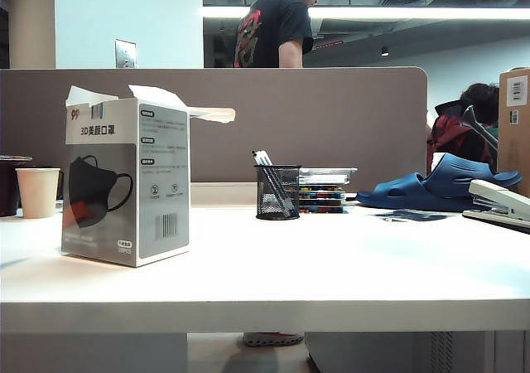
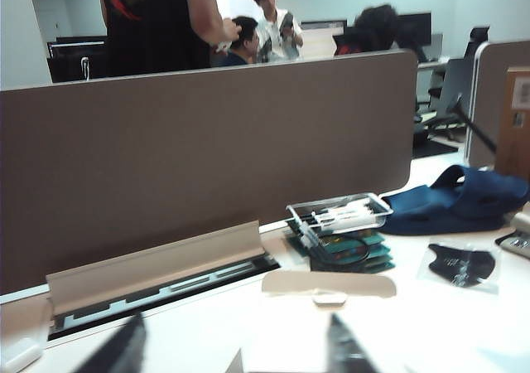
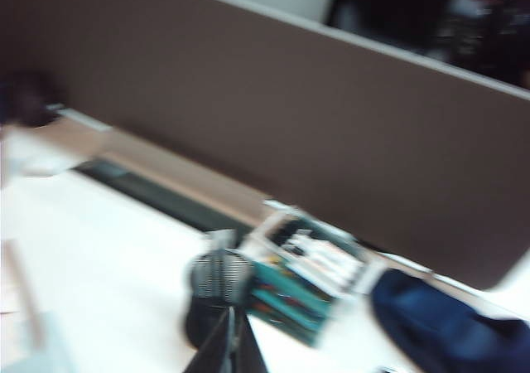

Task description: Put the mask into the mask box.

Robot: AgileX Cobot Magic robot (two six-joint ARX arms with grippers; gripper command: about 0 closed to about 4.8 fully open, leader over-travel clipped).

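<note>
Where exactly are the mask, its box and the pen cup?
mask (image 2: 460,265), left wrist view, middle of the black fabric.
mask box (image 1: 162,191), exterior view, its grey side panel.
pen cup (image 1: 277,195), exterior view, its mesh wall.

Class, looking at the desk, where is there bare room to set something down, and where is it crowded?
Bare: the front of the table, from the mask box across to the stapler. Crowded: the back edge, with pen cup, stacked trays and blue slippers.
</note>
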